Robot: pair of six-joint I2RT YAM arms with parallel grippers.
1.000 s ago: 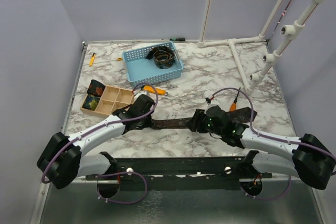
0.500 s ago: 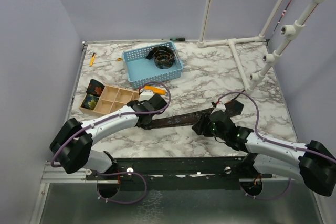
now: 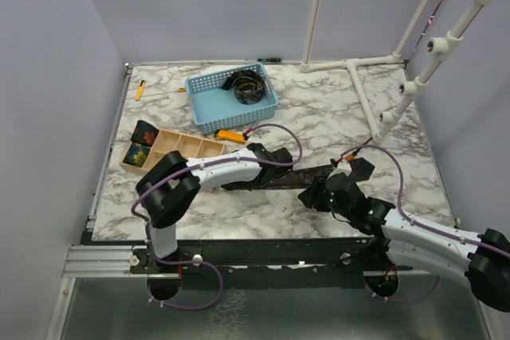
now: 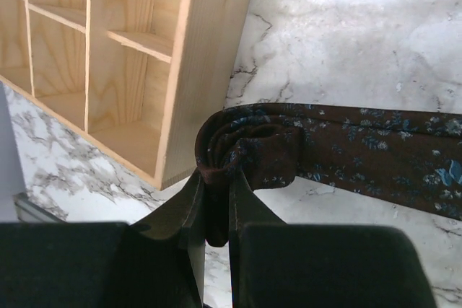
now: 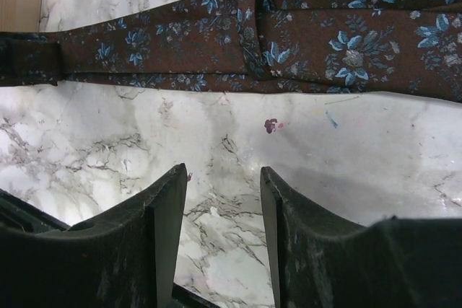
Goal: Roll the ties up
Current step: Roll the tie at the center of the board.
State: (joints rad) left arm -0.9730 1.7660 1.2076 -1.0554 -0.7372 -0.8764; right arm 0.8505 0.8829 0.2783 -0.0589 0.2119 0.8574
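Left fingers (image 4: 177,214) pinch tie coil (image 4: 245,146) (seemingly touching organizer (image 4: 202,70)); right fingers (image 5: 162,207) spread, empty.

The tie (image 5: 317,41) is dark brown, scattered with small blue flowers and greyish sprigs. The surface (image 3: 319,117) is white marble veined in grey. At eleven o'clock a pierced basket (image 3: 213,95) is light blue; at nine o'clock the compartment tray (image 3: 188,149) is pale, grained wood.

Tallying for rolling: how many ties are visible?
4: a tie in the left gripper, a coiled tie in the blue basket, two ties in the wooden organizer; more may hide.
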